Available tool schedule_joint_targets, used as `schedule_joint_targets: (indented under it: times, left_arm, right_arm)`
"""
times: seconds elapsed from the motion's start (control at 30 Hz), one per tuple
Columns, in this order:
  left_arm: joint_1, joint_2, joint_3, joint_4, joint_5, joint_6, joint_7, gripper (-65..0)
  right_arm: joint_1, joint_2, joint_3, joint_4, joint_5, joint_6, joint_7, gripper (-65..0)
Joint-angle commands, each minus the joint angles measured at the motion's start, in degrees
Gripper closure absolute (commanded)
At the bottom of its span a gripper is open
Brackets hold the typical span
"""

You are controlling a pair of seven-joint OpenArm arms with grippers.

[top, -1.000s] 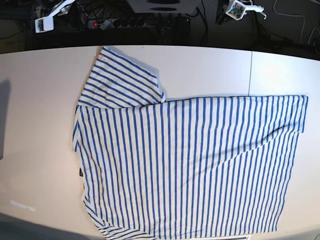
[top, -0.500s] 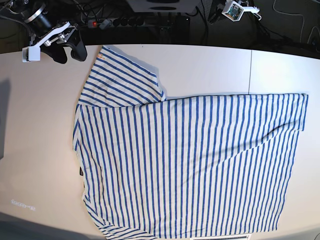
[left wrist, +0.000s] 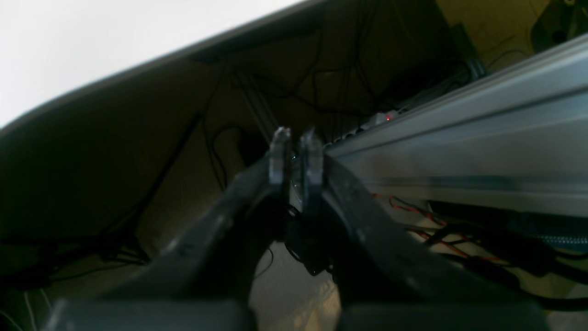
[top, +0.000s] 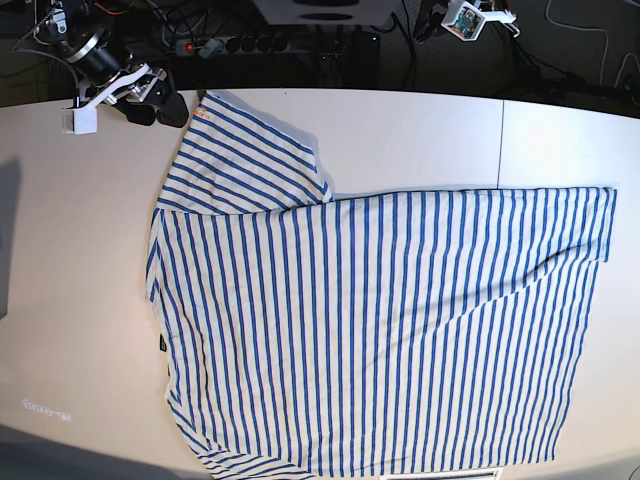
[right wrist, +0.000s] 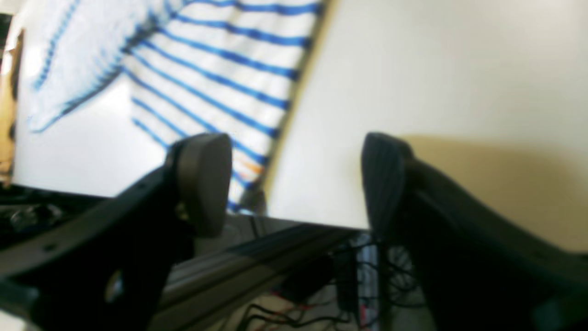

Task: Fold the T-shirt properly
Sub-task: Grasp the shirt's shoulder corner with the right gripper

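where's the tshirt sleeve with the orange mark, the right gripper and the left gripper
T-shirt sleeve [top: 245,160], base view, on the middle of the striped sleeve, near the table's far edge.
Right gripper [right wrist: 294,184], right wrist view, in the gap between its wide-open fingertips.
Left gripper [left wrist: 296,142], left wrist view, between its nearly touching fingertips.

A white T-shirt [top: 380,330] with thin blue stripes lies on a pale cream table [top: 420,135], a small orange mark [right wrist: 251,168] on the sleeve hem showing just beside the black, wide-parted fingers of the right gripper [right wrist: 294,184]. The left gripper [left wrist: 296,154] is black with dark fingertips, set against dark cables and a grey metal rail [left wrist: 459,147].
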Motion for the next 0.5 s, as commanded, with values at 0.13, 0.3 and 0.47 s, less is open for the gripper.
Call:
schedule_joint_targets:
  times: [0.13,0.3,0.47]
  left_arm:
    - [1.0,-0.2,0.0,0.9,-0.3,-1.7,-0.6,-5.0]
    - [1.0,-0.2,0.0,0.9,-0.3,-1.7,-0.7,-5.0]
    - [0.9,-0.2,0.0,0.9,-0.3,-1.7,-0.7,-5.0]
  right_arm:
    - [0.0,0.4,-5.8,0.6,-1.2,0.0,-0.3,-44.5]
    - [0.1,-0.4,-8.6,0.6,-2.8,-0.2,0.2,-44.5]
    - [0.9,-1.8,-8.6,0.5,-3.3,-0.2,0.6,-44.5]
